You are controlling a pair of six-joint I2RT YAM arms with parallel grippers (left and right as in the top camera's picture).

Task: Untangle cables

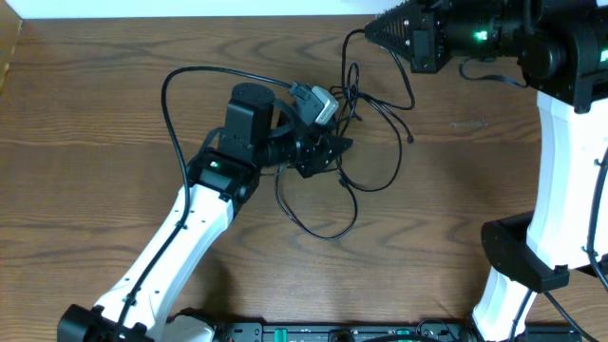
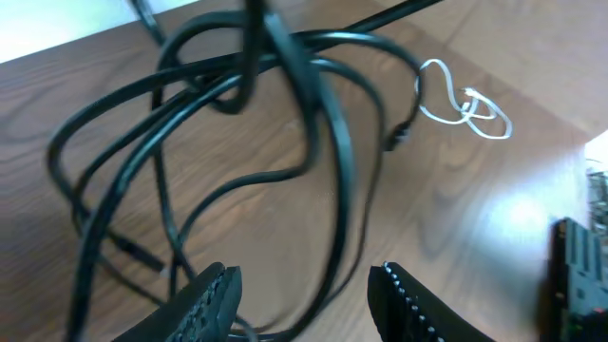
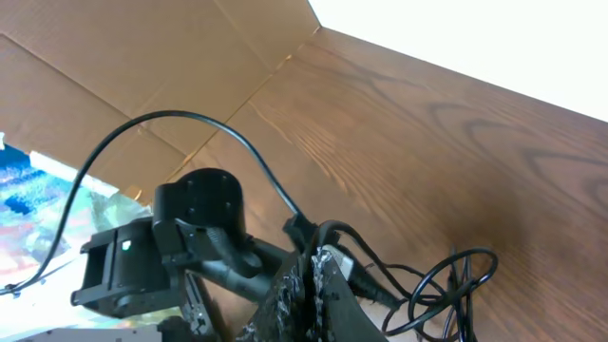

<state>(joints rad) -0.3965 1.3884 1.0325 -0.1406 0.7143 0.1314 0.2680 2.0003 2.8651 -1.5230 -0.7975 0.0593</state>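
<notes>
The black cables (image 1: pixel 366 123) hang as a loose tangle of loops above the wooden table, right of centre. My left gripper (image 1: pixel 328 152) is open at the tangle's left edge. In the left wrist view the loops (image 2: pixel 237 123) spread ahead of its jaws (image 2: pixel 304 294), and one strand (image 2: pixel 334 256) runs between the open fingers. A thin white cable (image 2: pixel 465 109) lies apart, further right. My right gripper (image 1: pixel 372 31) is above the tangle at the back and is shut on a black cable (image 1: pixel 346 66) that hangs down to the tangle. In the right wrist view the shut jaws (image 3: pixel 312 271) are over the loops (image 3: pixel 446 285).
The left arm's thick black cable (image 1: pixel 171 95) arcs over the table's left side. The right arm's white column and base (image 1: pixel 532 237) stand at the right. A cardboard wall (image 3: pixel 142 66) borders the table's far side in the right wrist view.
</notes>
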